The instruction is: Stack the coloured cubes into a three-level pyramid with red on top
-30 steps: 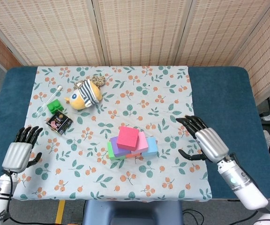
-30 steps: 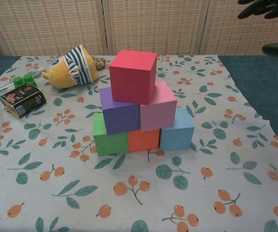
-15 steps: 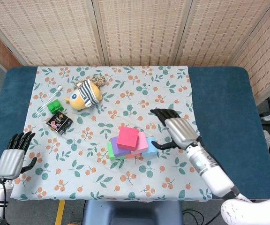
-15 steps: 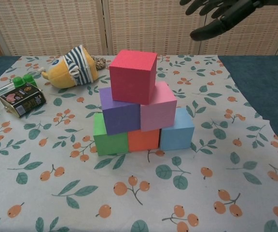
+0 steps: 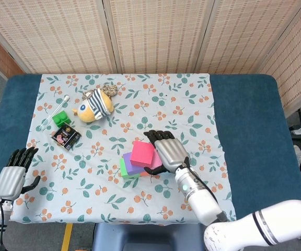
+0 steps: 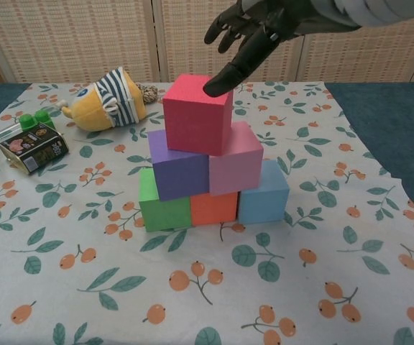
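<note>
Fingers spread and empty, the right hand (image 6: 264, 29) hangs just above the red cube (image 6: 198, 113) topping the pyramid mid-cloth, its thumb at the cube's front edge, while the left hand (image 5: 12, 175), also spread, sits at the table's (image 5: 255, 120) near-left edge, well apart from the toy (image 5: 94, 106).

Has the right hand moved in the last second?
Yes. In the head view the right hand has swung leftward from the cloth's right edge to just beside the red cube atop the pyramid; the chest view shows a finger at that cube's upper corner.
</note>
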Controlling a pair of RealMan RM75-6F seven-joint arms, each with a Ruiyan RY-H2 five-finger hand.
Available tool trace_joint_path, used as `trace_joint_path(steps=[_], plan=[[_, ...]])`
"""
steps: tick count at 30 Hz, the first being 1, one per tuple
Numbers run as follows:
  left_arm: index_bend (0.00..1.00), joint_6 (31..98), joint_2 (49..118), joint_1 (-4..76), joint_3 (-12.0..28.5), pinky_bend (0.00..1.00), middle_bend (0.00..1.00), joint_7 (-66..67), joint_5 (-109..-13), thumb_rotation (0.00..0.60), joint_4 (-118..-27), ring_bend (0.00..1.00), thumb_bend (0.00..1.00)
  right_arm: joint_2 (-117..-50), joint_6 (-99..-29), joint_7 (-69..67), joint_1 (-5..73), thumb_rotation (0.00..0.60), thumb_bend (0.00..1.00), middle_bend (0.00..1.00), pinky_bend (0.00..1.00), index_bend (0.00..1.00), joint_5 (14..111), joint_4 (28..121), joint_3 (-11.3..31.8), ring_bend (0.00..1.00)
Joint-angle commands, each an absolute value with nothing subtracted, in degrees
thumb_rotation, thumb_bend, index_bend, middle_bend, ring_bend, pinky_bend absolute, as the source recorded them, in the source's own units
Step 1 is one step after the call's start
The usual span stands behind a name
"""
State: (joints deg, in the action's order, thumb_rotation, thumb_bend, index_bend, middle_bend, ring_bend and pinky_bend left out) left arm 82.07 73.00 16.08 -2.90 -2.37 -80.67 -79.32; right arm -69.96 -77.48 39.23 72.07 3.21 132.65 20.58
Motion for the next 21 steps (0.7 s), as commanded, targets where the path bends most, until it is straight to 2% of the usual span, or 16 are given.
trace_joint_path(steps=[1, 8, 14, 21], plan=[[0.0, 81.6, 72.95, 15.92, -2.68, 0.03, 0.04, -2.31, -81.11, 0.6, -79.4, 0.0, 0.36, -73.16, -80.16, 41.09, 74.12, 0.445, 0.17, 0.03, 0.0, 0.02, 0.64, 130.05, 21.3, 0.0], [0.0, 80.55, 72.92, 15.51, -1.93, 0.04, 0.05, -2.29, -81.95, 0.6, -79.43, 0.0, 0.36, -76.7, -81.89, 42.13, 75.0, 0.447, 0.17, 0.03, 0.0, 0.02, -1.2, 126.74, 21.81, 0.0], [0.0, 79.92, 73.0, 15.19, -1.22, 0.04, 0.05, -2.15, -82.25, 0.6, -79.41, 0.0, 0.36, -77.61, -81.93, 43.02, 74.87, 0.448, 0.17, 0.02, 0.0, 0.06, -1.81, 125.61, 22.34, 0.0], [0.0, 79.3, 72.92, 14.88, -0.59, 0.04, 0.05, -2.35, -82.65, 0.6, -79.53, 0.0, 0.37, -78.37, -82.61, 44.19, 74.56, 0.447, 0.17, 0.12, 0.0, 0.16, -1.94, 124.99, 22.41, 0.0]])
